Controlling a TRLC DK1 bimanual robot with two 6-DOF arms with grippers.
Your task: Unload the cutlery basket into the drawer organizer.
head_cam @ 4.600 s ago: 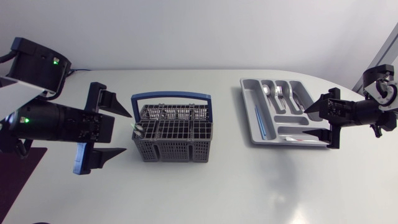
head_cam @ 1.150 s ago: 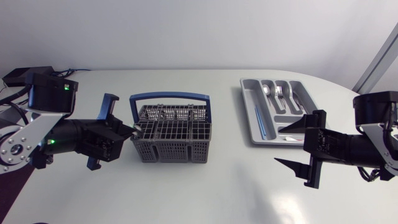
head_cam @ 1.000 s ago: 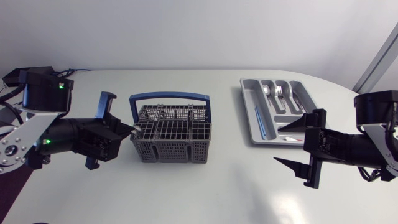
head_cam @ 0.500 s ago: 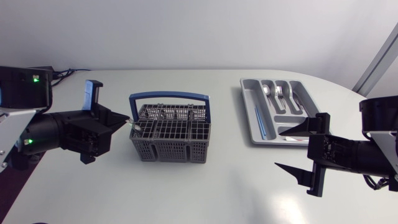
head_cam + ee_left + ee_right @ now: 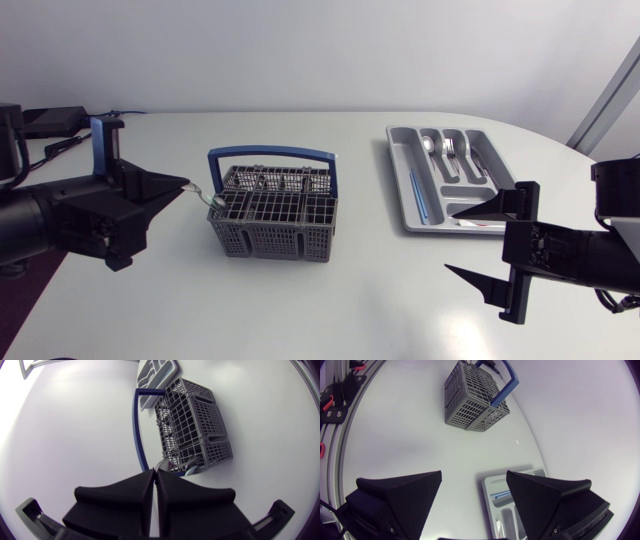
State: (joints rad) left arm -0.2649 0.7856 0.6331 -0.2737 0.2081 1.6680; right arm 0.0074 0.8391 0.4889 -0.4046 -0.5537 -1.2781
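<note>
The grey cutlery basket (image 5: 275, 215) with a blue handle (image 5: 272, 154) stands left of the table's middle. My left gripper (image 5: 186, 183) is just off its left end, shut on a thin silver cutlery piece (image 5: 205, 195) whose other end still reaches into the basket. In the left wrist view the closed fingertips (image 5: 155, 472) pinch that piece (image 5: 163, 464) right before the basket (image 5: 192, 425). The grey drawer organizer (image 5: 403, 178) lies at the right. My right gripper (image 5: 449, 242) hovers open in front of it, nothing between its fingers (image 5: 400, 495).
The organizer (image 5: 495, 491) holds spoons and forks (image 5: 447, 147) in its far compartments, and a blue piece (image 5: 416, 196) in the long left one. Bare tabletop lies between the basket (image 5: 475, 397) and the organizer.
My left arm has pulled back to the left with the cutlery piece in its shut fingers, and the basket has turned slightly. My right arm has drifted a little toward the table's front.
</note>
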